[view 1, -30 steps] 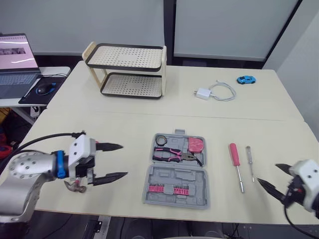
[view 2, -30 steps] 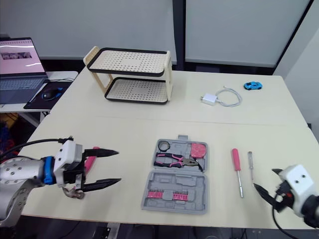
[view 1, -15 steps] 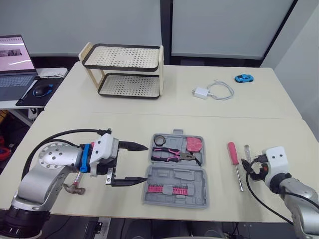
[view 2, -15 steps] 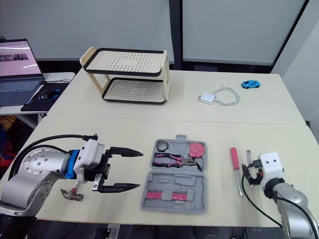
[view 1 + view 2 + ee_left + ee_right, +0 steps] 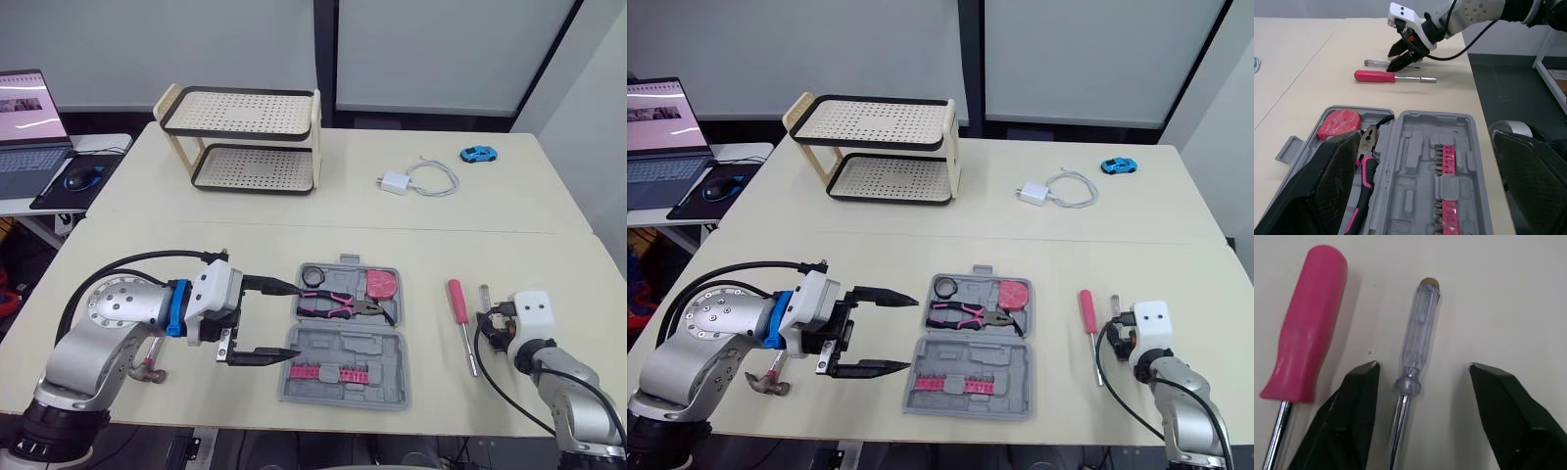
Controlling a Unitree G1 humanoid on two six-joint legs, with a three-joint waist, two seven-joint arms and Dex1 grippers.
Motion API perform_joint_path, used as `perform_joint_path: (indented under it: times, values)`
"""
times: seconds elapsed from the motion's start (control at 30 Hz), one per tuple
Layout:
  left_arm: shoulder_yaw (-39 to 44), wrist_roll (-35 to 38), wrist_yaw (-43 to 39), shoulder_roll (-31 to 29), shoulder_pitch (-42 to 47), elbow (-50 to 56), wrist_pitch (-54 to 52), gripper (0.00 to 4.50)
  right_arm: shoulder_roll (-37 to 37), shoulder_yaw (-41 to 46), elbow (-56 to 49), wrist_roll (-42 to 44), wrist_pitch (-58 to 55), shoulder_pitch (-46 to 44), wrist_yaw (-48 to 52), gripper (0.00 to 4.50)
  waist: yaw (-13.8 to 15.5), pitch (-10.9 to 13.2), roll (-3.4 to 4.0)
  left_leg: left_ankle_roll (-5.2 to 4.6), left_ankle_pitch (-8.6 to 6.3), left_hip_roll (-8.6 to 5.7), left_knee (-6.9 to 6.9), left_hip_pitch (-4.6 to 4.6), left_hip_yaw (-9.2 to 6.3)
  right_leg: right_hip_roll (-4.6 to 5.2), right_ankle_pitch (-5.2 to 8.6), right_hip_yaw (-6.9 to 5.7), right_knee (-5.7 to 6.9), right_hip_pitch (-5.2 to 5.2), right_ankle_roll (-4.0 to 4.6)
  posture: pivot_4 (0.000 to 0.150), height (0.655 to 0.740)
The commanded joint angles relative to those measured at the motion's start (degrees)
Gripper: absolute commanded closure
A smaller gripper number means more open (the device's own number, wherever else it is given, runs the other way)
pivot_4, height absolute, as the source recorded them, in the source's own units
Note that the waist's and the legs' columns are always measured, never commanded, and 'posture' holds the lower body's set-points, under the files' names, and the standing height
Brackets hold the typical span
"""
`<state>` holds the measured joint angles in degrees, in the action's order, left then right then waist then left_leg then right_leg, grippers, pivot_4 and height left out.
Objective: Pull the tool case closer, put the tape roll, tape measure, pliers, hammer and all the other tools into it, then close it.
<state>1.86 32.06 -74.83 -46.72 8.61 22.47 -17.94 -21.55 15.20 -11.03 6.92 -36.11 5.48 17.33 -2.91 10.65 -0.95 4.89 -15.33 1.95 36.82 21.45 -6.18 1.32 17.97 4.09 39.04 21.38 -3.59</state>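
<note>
In open tool case [image 5: 392, 345]: tape roll [image 5: 315, 276], pliers [image 5: 343, 305], tape measure [image 5: 383, 285], pink bits [image 5: 331, 372]. Left pincer [image 5: 292, 319] spread; right pincer [image 5: 1422, 367] released astride clear screwdriver [image 5: 1419, 328].

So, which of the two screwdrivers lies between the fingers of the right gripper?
The thin screwdriver with the clear handle: the open right gripper has one finger on each side of it. The pink-handled screwdriver lies just outside one finger.
</note>
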Motion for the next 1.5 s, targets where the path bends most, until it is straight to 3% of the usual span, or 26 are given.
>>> perform_joint_path:
  times: [0.03,0.3,0.5,0.67,0.77,0.93,1.1,1.2,1.5]
  values:
    - [-0.2,1.8,0.6,0.7,1.1,1.6,-0.2,0.00,0.4,0.4,0.6,0.6,-0.4,0.4,-0.8,2.14,0.0,0.0,0.00,0.00,0.00,0.00,0.00,0.00,0.00,0.00,0.00,0.00,0.00,0.00,0.00,0.150,0.7350]
    - [-0.1,1.1,0.2,1.0,1.7,-0.1,0.6,0.00,0.4,0.9,-0.1,1.6,-0.4,0.7,-1.3,3.17,0.0,0.0,0.00,0.00,0.00,0.00,0.00,0.00,0.01,0.00,0.00,0.00,0.00,0.00,0.00,0.150,0.7350]
    - [0.5,0.0,0.1,0.6,1.6,-1.9,1.8,0.00,-0.1,2.3,-1.5,2.6,-0.4,0.4,-1.6,4.21,0.0,0.0,0.00,0.00,0.00,0.00,0.00,0.01,0.01,0.00,0.00,0.00,-0.01,0.00,0.00,0.150,0.7350]
    - [2.3,-1.0,0.4,-0.5,0.7,-4.1,3.2,0.00,-4.7,2.5,-7.8,2.9,-1.5,0.1,1.2,4.24,0.0,0.1,0.12,0.00,0.00,0.00,-0.01,0.03,0.02,0.00,0.00,0.01,-0.01,0.04,0.00,0.150,0.7350]
    - [4.1,-2.0,-0.8,-2.7,-1.6,-5.2,4.8,0.00,-11.9,0.1,-15.2,3.0,-3.1,0.6,6.7,4.24,-0.2,0.1,0.21,0.00,0.00,0.00,-0.01,0.03,0.02,0.00,0.00,0.02,0.00,0.06,0.00,0.150,0.7350]
    - [5.8,-5.9,-4.1,-6.3,-6.4,-8.5,12.0,0.00,-24.7,-8.3,-26.8,4.6,-6.6,-0.6,17.0,4.24,-0.3,0.1,0.21,-0.02,0.00,0.04,-0.09,0.00,-0.04,-0.06,0.02,-0.01,0.00,0.08,0.03,0.150,0.7350]
    - [5.9,-7.1,-5.4,-7.9,-8.4,-9.5,14.4,0.00,-36.2,-23.3,-32.1,2.1,-4.9,-7.0,28.4,4.24,0.1,0.2,0.15,-0.02,0.00,0.01,0.06,0.13,-0.02,0.02,-0.01,-0.04,-0.10,0.06,-0.02,0.150,0.7350]
    - [5.6,-7.4,-5.8,-8.5,-8.8,-9.4,14.5,0.00,-36.1,-31.4,-32.9,0.5,-7.3,-13.5,30.4,4.24,0.1,0.2,0.12,-0.02,0.00,0.01,0.07,0.16,-0.06,0.02,-0.01,-0.07,-0.10,0.08,-0.02,0.150,0.7350]
    - [4.9,-7.7,-5.4,-9.3,-9.7,-7.0,12.8,0.00,-19.3,-54.5,-26.0,-4.4,-18.8,-33.5,29.7,4.24,-0.3,0.2,0.08,-0.01,0.01,0.02,0.06,0.42,-0.11,-0.02,-0.02,-0.10,0.00,0.43,-0.01,0.150,0.7350]
